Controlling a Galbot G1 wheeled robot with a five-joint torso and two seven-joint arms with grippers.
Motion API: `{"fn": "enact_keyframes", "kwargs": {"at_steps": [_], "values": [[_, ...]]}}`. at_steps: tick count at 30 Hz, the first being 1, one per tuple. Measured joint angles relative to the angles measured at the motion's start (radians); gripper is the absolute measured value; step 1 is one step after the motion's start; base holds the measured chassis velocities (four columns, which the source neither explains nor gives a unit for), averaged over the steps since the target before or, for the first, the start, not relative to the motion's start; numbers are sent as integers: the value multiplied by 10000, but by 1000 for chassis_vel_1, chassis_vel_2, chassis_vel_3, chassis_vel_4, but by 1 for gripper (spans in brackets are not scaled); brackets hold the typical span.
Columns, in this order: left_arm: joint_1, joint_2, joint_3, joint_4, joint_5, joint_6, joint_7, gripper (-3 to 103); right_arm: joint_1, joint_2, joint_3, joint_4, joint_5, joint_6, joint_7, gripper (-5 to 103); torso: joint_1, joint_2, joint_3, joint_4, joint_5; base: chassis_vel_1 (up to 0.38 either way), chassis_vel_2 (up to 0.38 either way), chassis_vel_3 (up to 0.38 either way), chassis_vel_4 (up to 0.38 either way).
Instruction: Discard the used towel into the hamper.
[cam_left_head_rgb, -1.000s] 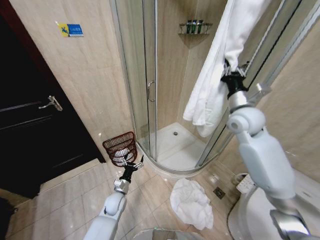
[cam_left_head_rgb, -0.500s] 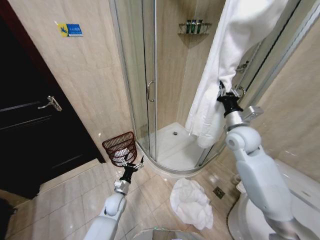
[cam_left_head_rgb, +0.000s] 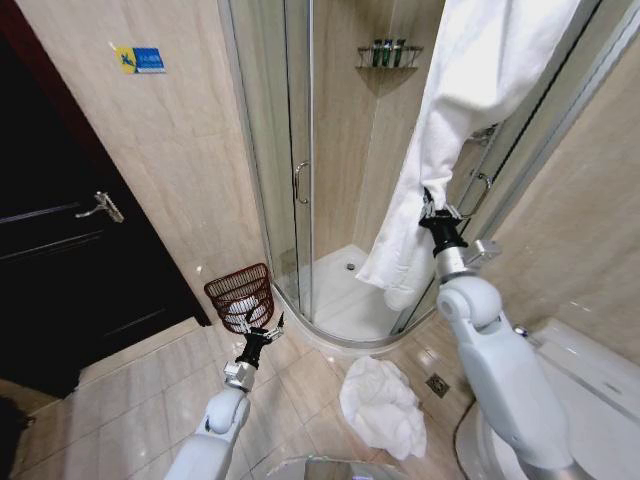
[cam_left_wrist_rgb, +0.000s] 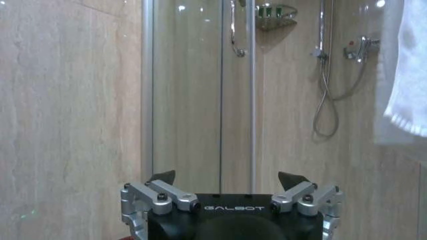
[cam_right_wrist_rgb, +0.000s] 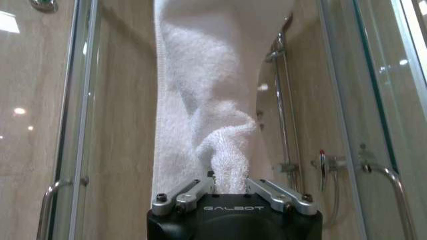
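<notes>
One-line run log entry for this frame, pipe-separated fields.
right gripper: shut on hanging white towel, by shower glass | left gripper: open, idle, low beside hamper | second towel: crumpled on floor

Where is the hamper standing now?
In the head view, the dark reddish-brown wire hamper stands on the floor left of the glass shower door, just beyond the left tool.

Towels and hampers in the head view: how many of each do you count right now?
Towels: 2, hanging towel pinched by the right gripper, crumpled towel on the floor.
Hampers: 1, the hamper by the wall, something white inside, left gripper open just in front of it.
Total: 3
</notes>
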Motion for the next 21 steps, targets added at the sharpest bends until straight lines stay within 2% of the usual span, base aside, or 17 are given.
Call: {"fn": "enact_keyframes", "kwargs": {"at_steps": [7,21], "values": [[14,-60,4,-27,-49,0,-101,100,-963,445,43,25,-908,431,-376,8,-1,0,0,-1,-1,0,0,0,0],[-38,10,-11,-57,-313,-68,-273,100,-1955,1141,4,-128,-1795,1034,-514,8,-1,0,0,0,-2,0,0,0,0]]}}
